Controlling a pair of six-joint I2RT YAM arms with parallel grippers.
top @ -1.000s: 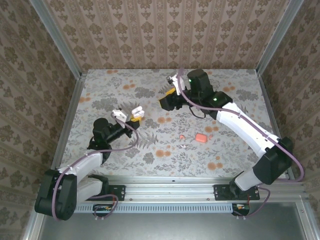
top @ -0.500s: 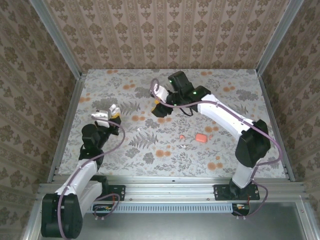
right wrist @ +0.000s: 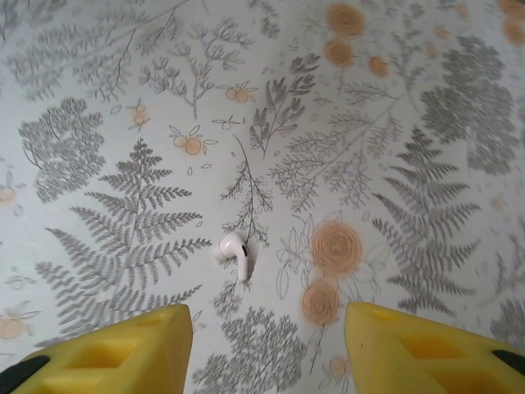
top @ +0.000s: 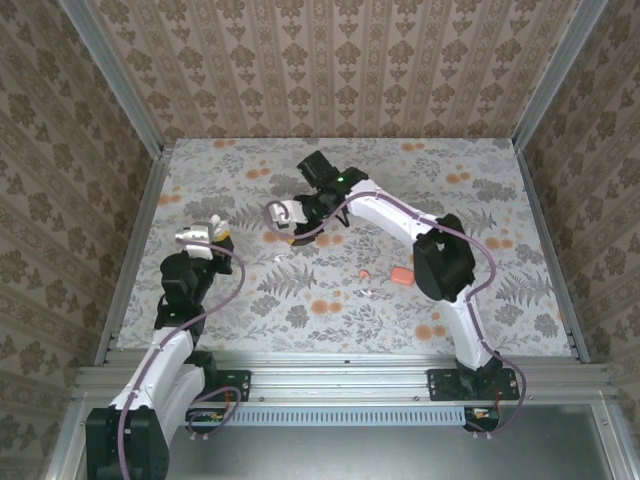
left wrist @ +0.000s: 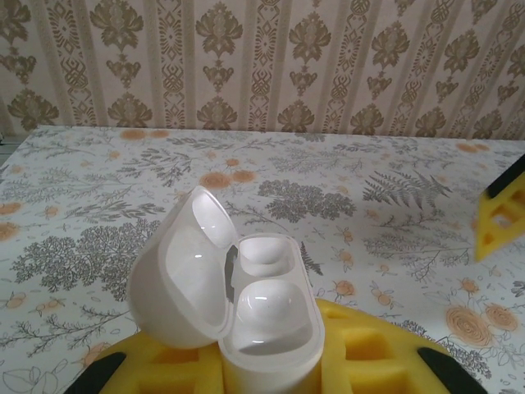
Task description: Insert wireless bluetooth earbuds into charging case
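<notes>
Left wrist view: your left pincer [left wrist: 271, 373] grasps one open white case [left wrist: 262, 316]. Right wrist view: released right pincer [right wrist: 267, 345] above one white earbud [right wrist: 234, 251]. Top view: one coral case [top: 402, 275].

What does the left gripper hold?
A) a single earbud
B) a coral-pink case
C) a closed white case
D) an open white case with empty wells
D: the left gripper is shut on the white charging case, lid up, both wells bare.
</notes>
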